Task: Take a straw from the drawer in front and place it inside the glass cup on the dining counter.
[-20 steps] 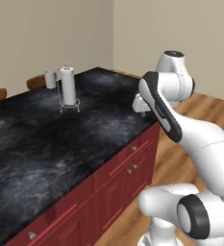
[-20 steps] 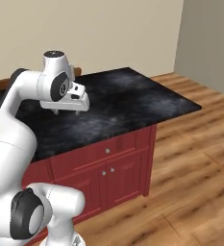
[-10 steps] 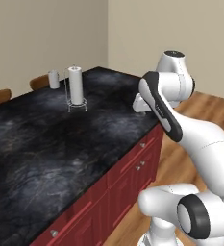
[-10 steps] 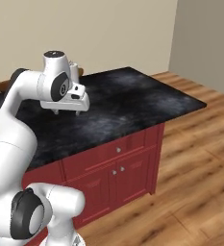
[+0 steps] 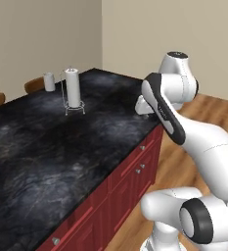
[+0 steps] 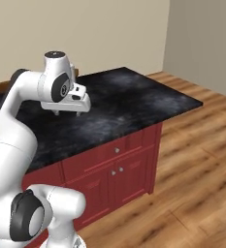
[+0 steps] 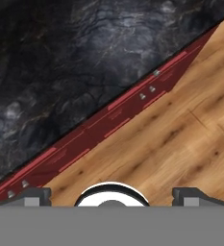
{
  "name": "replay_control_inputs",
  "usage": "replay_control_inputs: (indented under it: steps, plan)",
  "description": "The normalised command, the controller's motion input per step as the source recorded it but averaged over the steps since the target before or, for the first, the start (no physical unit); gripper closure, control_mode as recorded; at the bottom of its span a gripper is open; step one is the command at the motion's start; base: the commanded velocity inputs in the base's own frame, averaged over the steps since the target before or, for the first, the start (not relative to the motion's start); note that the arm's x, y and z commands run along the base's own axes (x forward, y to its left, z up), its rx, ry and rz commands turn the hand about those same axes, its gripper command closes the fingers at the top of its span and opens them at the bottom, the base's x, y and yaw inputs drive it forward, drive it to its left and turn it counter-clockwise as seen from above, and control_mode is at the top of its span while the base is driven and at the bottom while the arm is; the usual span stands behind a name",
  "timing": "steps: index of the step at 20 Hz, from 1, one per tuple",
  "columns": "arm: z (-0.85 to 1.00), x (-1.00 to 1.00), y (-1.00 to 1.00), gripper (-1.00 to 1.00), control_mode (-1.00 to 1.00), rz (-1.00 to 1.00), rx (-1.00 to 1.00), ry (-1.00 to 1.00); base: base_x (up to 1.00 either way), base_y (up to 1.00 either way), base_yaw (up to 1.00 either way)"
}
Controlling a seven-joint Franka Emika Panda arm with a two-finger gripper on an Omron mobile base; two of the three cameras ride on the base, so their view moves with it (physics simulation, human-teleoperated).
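The gripper (image 6: 67, 114) hung empty, fingers spread wide, above the floor in front of the dining counter (image 5: 47, 147), clear of the shut drawer (image 6: 115, 151). The glass cup (image 5: 49, 82) stood beside the paper-towel roll (image 5: 73, 88), near the far edge. The straw was presumably inside the drawer.

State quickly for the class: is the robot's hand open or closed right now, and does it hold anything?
Hand: open, fingertips wide apart, nothing between them; it hangs above the floor in front of the glossy black grey-veined stone dining counter.

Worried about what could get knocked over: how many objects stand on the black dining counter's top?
2. The glass cup stands at the far edge; the paper-towel roll on its wire stand is apart from it, nearer the middle. The arm may hide more.
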Motion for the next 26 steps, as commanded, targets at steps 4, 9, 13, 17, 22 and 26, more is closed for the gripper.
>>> replay_control_inputs:
  steps: [4, 9, 13, 17, 22, 26]
  plan:
    - [0.00, 0.00, 0.00, -1.00, 1.00, 0.00, 0.00, 0.00, 0.16, 0.00, -0.09]
    - [-0.11, 0.21, 0.00, -1.00, -1.00, 0.00, 0.00, 0.00, 0.11, 0.00, -0.02]
    - [-0.67, 0.18, -0.48, -1.00, -1.00, -0.04, 0.08, -0.01, 0.00, 0.00, 0.00]
    - [-0.73, 0.03, -0.91, -1.00, -1.00, -0.15, 0.40, 0.00, 0.00, 0.00, 0.00]
    - [-0.69, 0.04, -0.84, -1.00, -1.00, -0.30, 0.52, 0.00, 0.00, 0.00, 0.00]
    - [-0.72, 0.29, -0.74, -1.00, -1.00, -0.25, 0.50, 0.13, 0.00, 0.00, 0.00]
